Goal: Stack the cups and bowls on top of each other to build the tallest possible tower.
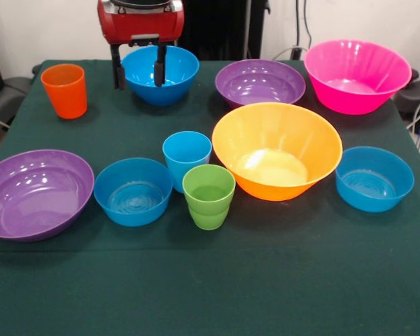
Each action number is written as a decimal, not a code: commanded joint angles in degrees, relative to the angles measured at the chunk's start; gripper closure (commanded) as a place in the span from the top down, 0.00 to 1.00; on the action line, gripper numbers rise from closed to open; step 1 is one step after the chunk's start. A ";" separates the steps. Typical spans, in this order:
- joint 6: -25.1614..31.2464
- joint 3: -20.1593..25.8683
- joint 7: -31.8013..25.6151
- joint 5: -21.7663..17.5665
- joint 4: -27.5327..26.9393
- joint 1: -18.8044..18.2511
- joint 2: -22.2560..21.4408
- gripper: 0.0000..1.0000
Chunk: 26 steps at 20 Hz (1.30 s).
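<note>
Front view, and nothing is stacked yet: every piece sits alone on the green table. The gripper hangs at the far side, left of centre, its two black fingers spread apart and empty. One finger stands outside the left wall of the far blue bowl; the other shows against the bowl, so the bowl's left rim seems to sit between them, though whether either finger touches it, I cannot tell.

That is the relation to watch: the bowl's centre lies just right of the fingers, while the orange cup stands apart to their left. A rim pinch looks like the likely next move.

Along the far edge to the right: a purple bowl, then the pink bowl. Centre right, the big orange-yellow bowl, a fair base for a tower. Near it, the light blue cup stands just behind the green cup, the two overlapping from here. A blue bowl to their left, another blue bowl at right, a second purple bowl near left.

No overhead view to call.
</note>
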 commanded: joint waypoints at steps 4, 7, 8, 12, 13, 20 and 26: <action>7.86 5.34 -19.44 -3.65 0.01 -1.11 2.75 1.00; 7.96 5.70 -18.75 -3.70 -0.13 -1.77 3.21 1.00; 7.35 5.87 -18.44 -3.89 -0.10 -2.14 3.57 1.00; 7.76 6.46 -19.82 -5.23 -0.96 -3.06 4.53 1.00; 8.69 6.99 -21.42 -5.53 -1.31 -3.24 4.85 1.00; 9.70 7.92 -26.01 -7.78 -3.06 -4.87 7.05 1.00; 10.10 7.69 -30.02 -9.42 -2.78 -7.99 8.56 1.00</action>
